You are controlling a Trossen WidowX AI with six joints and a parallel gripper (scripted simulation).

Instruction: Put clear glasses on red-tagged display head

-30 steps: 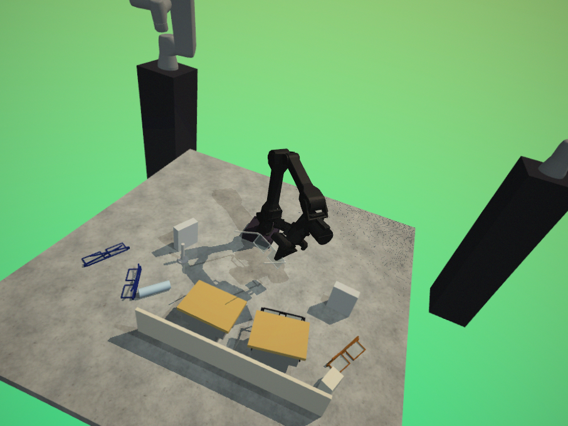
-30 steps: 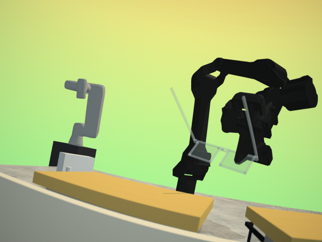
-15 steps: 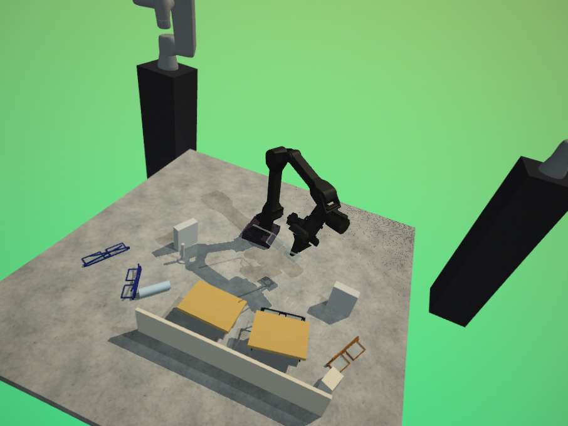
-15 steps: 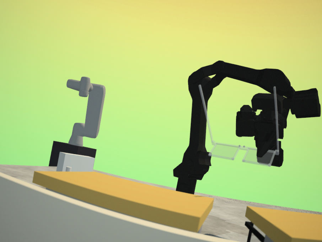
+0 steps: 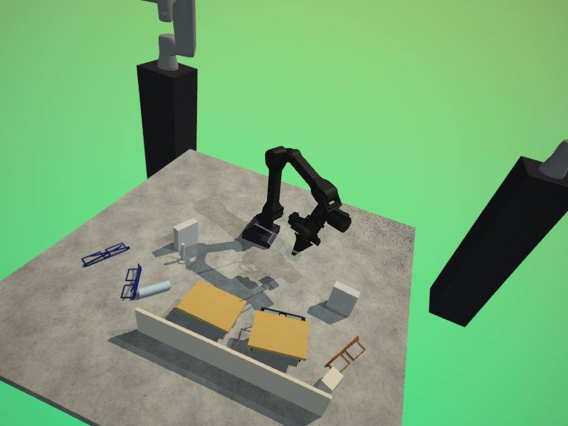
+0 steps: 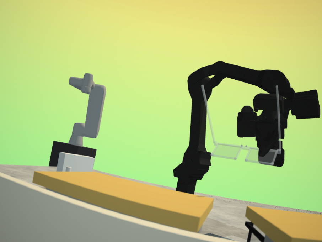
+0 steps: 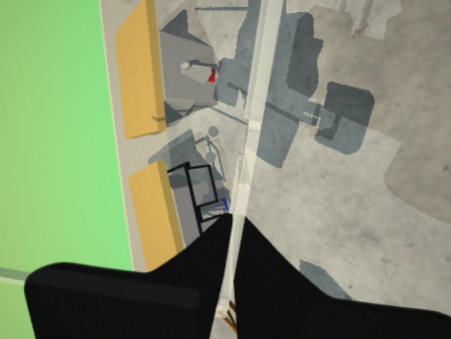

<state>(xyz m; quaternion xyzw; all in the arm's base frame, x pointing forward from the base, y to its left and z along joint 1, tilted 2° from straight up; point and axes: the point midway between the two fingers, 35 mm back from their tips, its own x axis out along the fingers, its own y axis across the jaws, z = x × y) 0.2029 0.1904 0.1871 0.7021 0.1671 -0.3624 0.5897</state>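
My gripper point(image 5: 294, 253) point(image 6: 262, 155) point(image 7: 232, 222) is shut on the clear glasses point(image 5: 264, 228) point(image 6: 278, 114) point(image 7: 253, 132), near one end of their front. They hang in the air beside the arm's base, lenses tilted nearly flat and both temples pointing up in the exterior view. The grey head with the red tag point(image 7: 213, 75) stands under the left orange slab point(image 5: 212, 306) point(image 6: 117, 192) point(image 7: 140, 75), its face bare. The other head, with a blue tag point(image 7: 225, 204), stands under the right orange slab point(image 5: 279, 333) and wears black glasses point(image 5: 282, 313) point(image 7: 195, 186).
A long cream wall point(image 5: 229, 355) stands behind both heads. Grey blocks point(image 5: 185, 234) point(image 5: 343, 299), a small stand point(image 5: 182, 252), a light-blue cylinder point(image 5: 153, 289), blue glasses point(image 5: 137, 279), orange-brown glasses point(image 5: 343, 352) and a cream block point(image 5: 331, 379) stand or lie around them.
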